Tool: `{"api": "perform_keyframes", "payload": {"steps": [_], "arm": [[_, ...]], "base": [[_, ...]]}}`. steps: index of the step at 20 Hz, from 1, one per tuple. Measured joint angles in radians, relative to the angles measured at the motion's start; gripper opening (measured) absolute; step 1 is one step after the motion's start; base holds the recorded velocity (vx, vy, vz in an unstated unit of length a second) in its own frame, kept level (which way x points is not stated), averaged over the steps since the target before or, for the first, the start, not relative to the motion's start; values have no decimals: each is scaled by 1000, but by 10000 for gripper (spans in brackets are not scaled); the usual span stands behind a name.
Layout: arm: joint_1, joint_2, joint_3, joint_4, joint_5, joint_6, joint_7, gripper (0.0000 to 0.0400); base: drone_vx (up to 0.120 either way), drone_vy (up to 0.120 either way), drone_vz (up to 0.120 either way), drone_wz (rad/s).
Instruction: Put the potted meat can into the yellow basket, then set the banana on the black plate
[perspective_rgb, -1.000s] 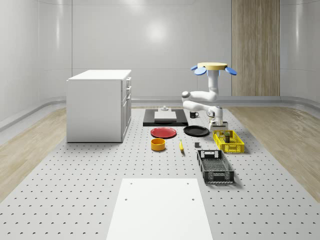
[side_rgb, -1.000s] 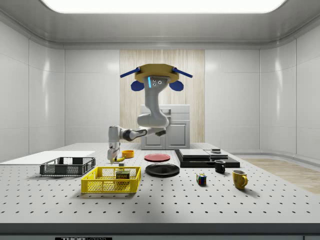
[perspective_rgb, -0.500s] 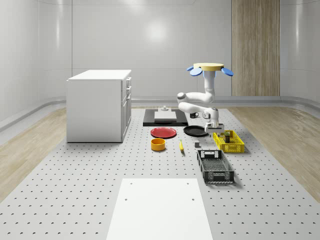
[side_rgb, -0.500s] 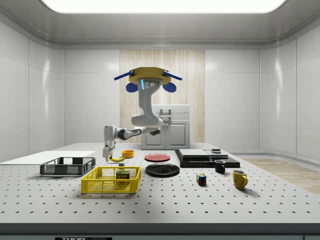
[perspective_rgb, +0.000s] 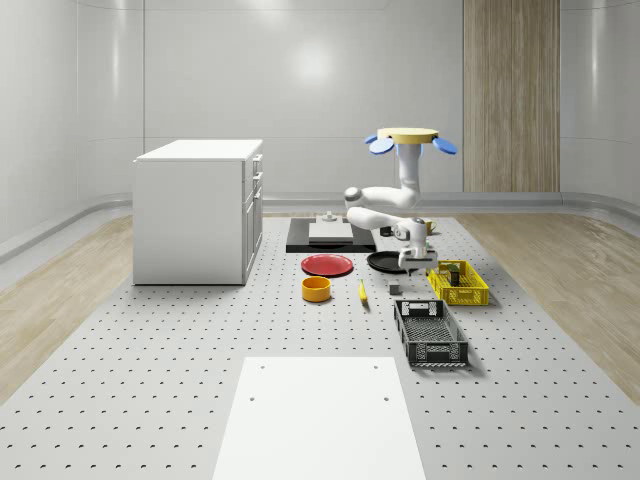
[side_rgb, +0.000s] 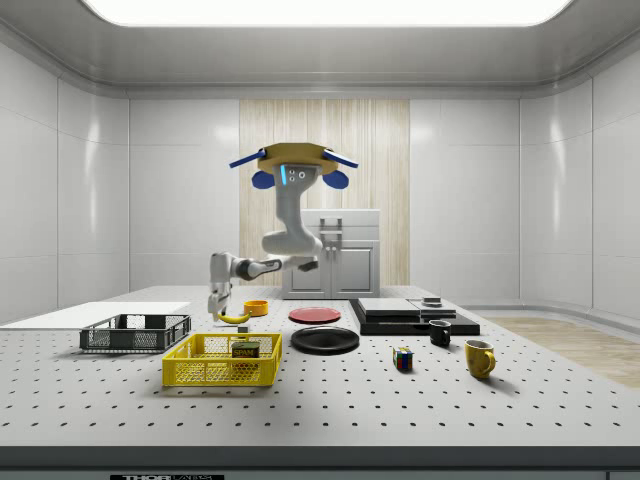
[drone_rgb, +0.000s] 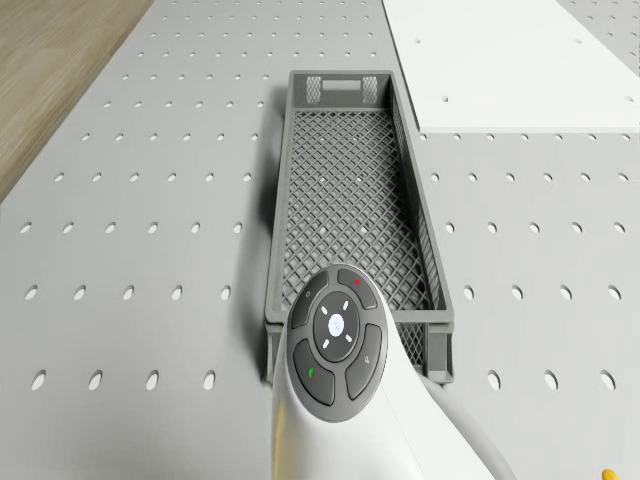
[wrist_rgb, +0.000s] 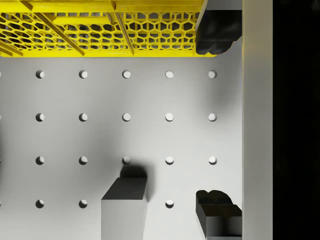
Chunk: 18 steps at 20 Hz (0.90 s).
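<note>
Yellow plastic mesh basket (perspective_rgb: 458, 283) holds the potted meat can (side_rgb: 245, 350).
We see our drone (perspective_rgb: 409, 140) hovering; gripper (perspective_rgb: 407, 264) open, empty, left of the basket.

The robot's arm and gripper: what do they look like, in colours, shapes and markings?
The arm is glossy white, built of rounded tube segments with grey joints. It hangs from a flat tan drone body with blue rotors. In the drone view, a dark grey round button pad sits on the arm, with a red mark, a green mark and a pale centre. The fingertips are black and blocky. No cables show.
</note>
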Motion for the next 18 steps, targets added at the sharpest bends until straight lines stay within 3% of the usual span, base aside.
{"api": "perform_keyframes", "payload": {"steps": [6, 15, 18], "arm": [[1, 2, 0, 0, -1, -2, -1, 400], [2, 4, -1, 0, -2, -4, -2, 400], [2, 5, -1, 0, -2, -5, -2, 400]], "base": [[0, -120, -93, 0], [0, -120, -4, 0], [0, -120, -93, 0]]}}
